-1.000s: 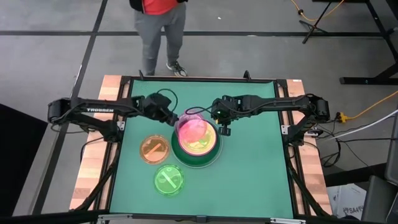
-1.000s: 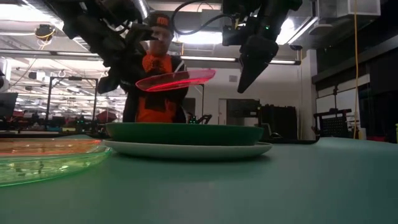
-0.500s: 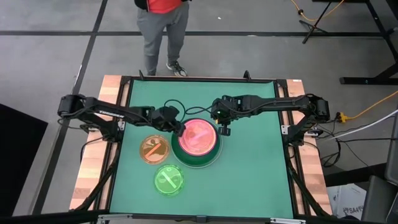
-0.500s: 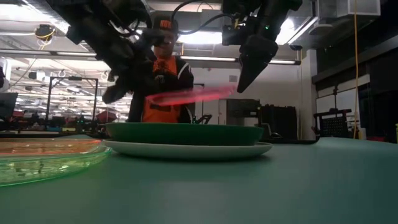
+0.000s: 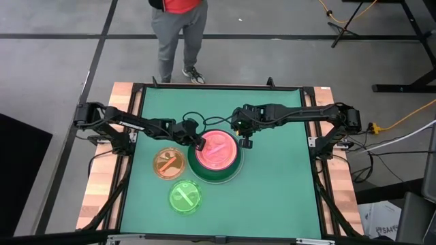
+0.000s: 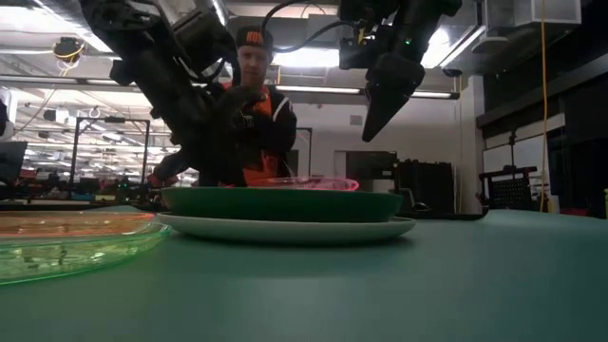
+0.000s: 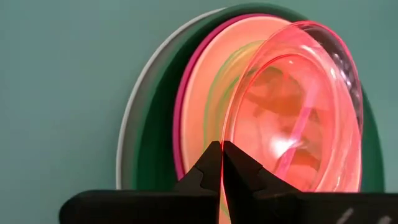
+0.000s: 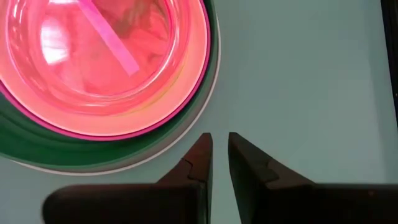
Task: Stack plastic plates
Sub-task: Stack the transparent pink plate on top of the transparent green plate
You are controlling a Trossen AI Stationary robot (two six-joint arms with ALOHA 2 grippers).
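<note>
Nearest the front edge of the green tabletop [image 5: 272, 197] lies a lime green translucent plate [image 5: 184, 197], alone and flat. Just beyond it, toward the left side, rests the orange translucent plate [image 5: 168, 163], close beside the stack but apart from it.

At mid-table sits the stack itself: a pale blue-white plate [image 6: 285, 228] at the bottom, a dark green plate [image 5: 216, 174] on it, then a hot pink plate [image 8: 124, 127] whose rim shows as a bright ring, and a cream one [image 7: 199, 118] inside that. A second lime green edge [image 7: 219, 81] shows through the layers in the left wrist view. Uppermost is the pink translucent plate [image 5: 217, 149] — from the low view its rim sits only just above the green plate's edge, roughly level (whether it rests fully on the stack cannot be told).

The left end effector [image 5: 199, 143] reaches in from the left at the stack's far-left rim, its fingers [image 7: 208, 171] pinched narrow on the edge of the pink translucent plate. The right end effector [image 5: 245, 142] hangs above the tabletop just beside the stack's right rim, fingers [image 8: 249, 162] drawn close with only a slim gap and gripping nothing.

Beyond the table's far edge stands a person [image 5: 176, 34] in grey trousers and an orange top — seen behind the stack in the low view.
</note>
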